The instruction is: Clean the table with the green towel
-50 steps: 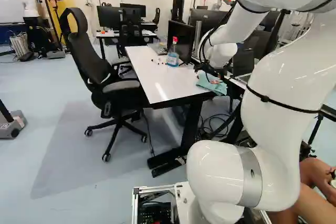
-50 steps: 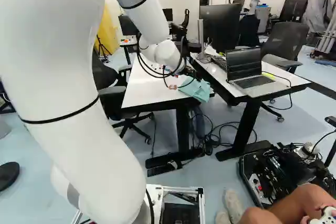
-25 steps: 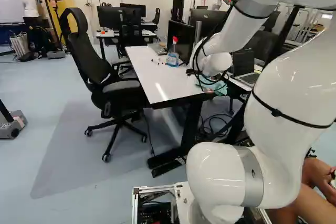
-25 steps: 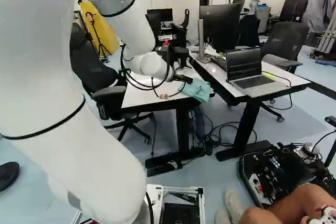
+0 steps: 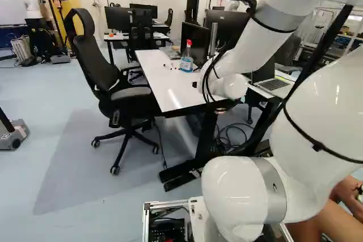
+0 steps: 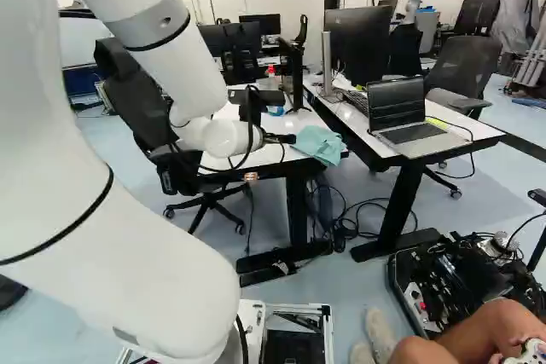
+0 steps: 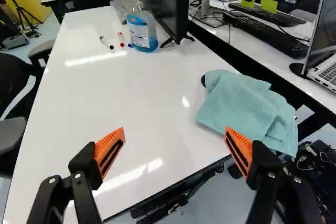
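Wide apart, the two fingers of the gripper stand spread above the near end of the white table. The green towel lies crumpled and partly folded at the table's near right corner, one part hanging over the side. It sits ahead of and outside the finger nearest it, whose orange pad overlaps its edge in the wrist view; whether they touch, I cannot tell. The arm leans forward from its base, bends high up, then slants down to a wrist low over the table's near end. Farther along the tabletop are a few markers, a bottle of blue liquid and a monitor. A black office chair stands along the left side; a laptop rests open on the neighbouring desk.
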